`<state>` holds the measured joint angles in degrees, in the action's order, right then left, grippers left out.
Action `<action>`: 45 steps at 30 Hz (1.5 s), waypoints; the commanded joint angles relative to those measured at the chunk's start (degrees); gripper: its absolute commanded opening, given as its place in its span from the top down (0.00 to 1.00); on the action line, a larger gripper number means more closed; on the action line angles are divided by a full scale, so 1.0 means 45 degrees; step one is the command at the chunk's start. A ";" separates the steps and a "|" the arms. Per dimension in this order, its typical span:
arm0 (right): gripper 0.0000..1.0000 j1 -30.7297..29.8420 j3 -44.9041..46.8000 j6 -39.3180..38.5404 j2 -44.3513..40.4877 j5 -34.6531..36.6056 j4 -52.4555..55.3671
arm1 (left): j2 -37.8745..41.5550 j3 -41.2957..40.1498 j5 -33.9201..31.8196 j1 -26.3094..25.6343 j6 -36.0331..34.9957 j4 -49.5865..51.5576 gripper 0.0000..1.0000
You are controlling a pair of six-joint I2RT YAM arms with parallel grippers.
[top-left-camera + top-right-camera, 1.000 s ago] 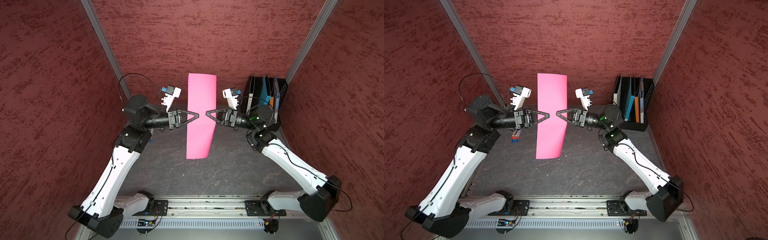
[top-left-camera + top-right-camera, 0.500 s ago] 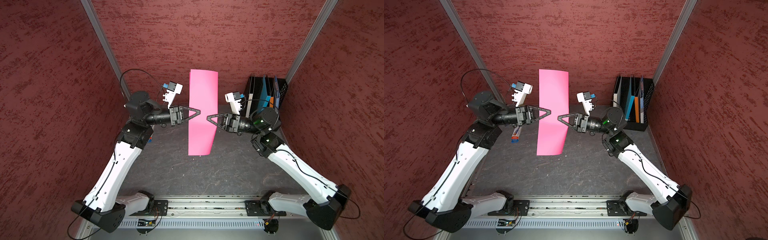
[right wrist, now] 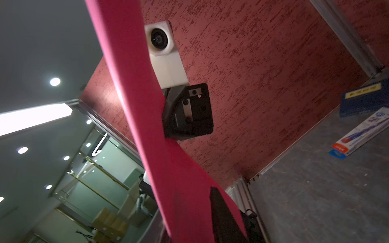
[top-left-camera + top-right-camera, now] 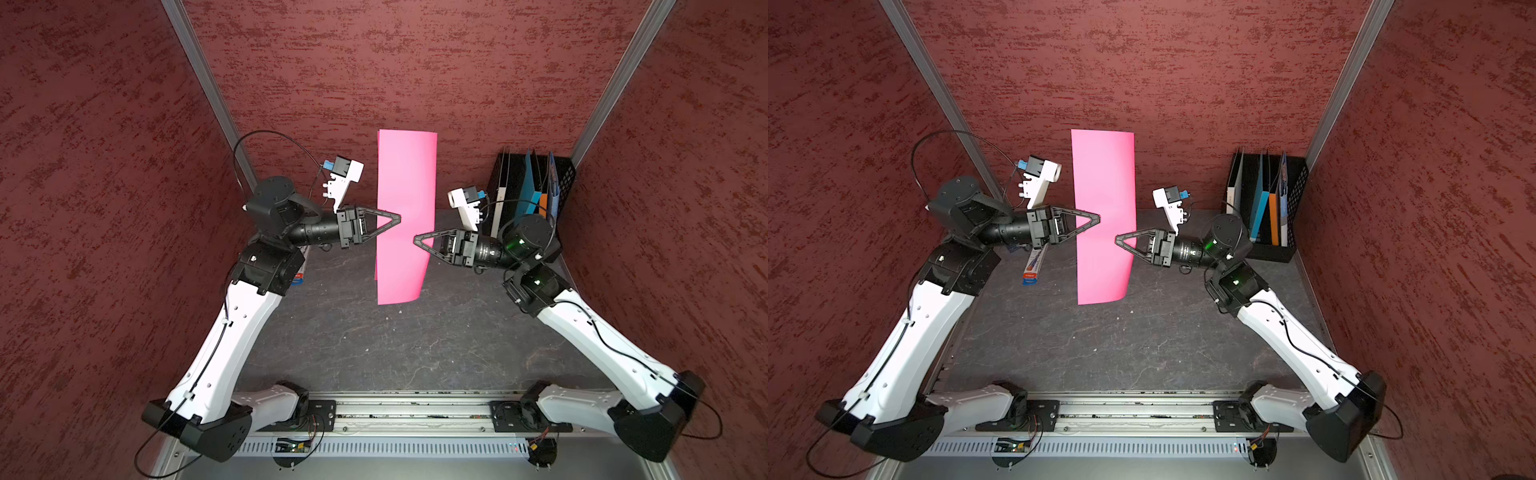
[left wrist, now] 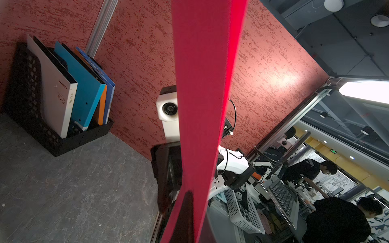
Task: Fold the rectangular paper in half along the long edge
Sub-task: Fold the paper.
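The plain pink rectangular paper (image 4: 405, 178), held upright, was clamped at its 9 o'clock edge by the left fingers (image 4: 396, 217), while the right fingers' (image 4: 417, 240) state at 3 o'clock could not be told.

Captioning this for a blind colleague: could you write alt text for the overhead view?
A pink rectangular paper is held up in the air above a dark table. The left pincer pinches one long edge; the right pincer meets the opposite edge. A black file rack stands in the back corner.
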<state>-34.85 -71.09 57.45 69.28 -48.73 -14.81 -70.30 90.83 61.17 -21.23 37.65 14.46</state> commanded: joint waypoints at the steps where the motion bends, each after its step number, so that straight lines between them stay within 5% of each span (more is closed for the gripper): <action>1: 0.91 -0.0084 0.0056 -0.0212 -0.0364 0.0048 0.0228 | -0.0095 0.0283 -0.0087 0.0012 -0.0202 -0.0267 1.00; 3: 1.00 -0.0085 0.0021 -0.0393 -0.0461 0.0105 0.0517 | -0.0098 0.0323 -0.0096 0.0062 -0.0209 -0.0274 1.00; 6: 0.99 -0.0087 -0.0056 -0.0467 -0.0551 0.0126 0.0717 | -0.0137 0.0412 -0.0181 0.0091 -0.0273 -0.0216 1.00; 9: 0.67 -0.0104 -0.0080 -0.0427 -0.0570 0.0187 0.0831 | -0.0166 0.0536 -0.0262 0.0124 -0.0210 -0.0359 1.00; 14: 0.61 -0.0240 0.0011 -0.0406 -0.0551 0.0247 0.0811 | -0.0294 0.0743 -0.0360 0.0140 -0.0040 -0.0734 1.00; 18: 0.66 -0.0353 0.0153 -0.0439 -0.0541 0.0297 0.0794 | -0.0431 0.0860 -0.0331 0.0130 0.0066 -0.0903 1.00; 23: 0.97 -0.0380 0.0344 -0.0403 -0.0607 0.0318 0.0671 | -0.0491 0.0878 -0.0311 0.0139 0.0116 -0.1018 1.00; 28: 1.00 -0.0380 0.0329 -0.0658 -0.0838 0.0394 0.1109 | -0.0569 0.0963 -0.0292 0.0148 0.0129 -0.1080 1.00; 30: 0.73 -0.0385 0.0311 -0.0639 -0.0846 0.0380 0.1286 | -0.0618 0.0996 -0.0272 0.0138 0.0171 -0.1155 1.00; 33: 0.63 -0.0419 0.0397 -0.0561 -0.0939 0.0424 0.1244 | -0.0666 0.1024 -0.0253 0.0146 0.0237 -0.1254 1.00; 36: 0.63 -0.0468 0.0484 -0.0560 -0.1038 0.0438 0.1316 | -0.0725 0.1059 -0.0253 0.0148 0.0236 -0.1263 1.00; 40: 0.74 -0.0513 0.0650 -0.0565 -0.1168 0.0420 0.1386 | -0.0784 0.1086 -0.0242 0.0142 0.0248 -0.1336 1.00; 45: 1.00 -0.0518 0.0951 -0.0603 -0.1302 0.0420 0.1411 | -0.0820 0.1129 -0.0253 0.0158 0.0260 -0.1353 1.00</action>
<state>-36.93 -67.61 55.27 64.60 -47.13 -8.97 -73.67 94.32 60.18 -20.86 38.74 9.82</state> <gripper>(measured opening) 0.047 0.048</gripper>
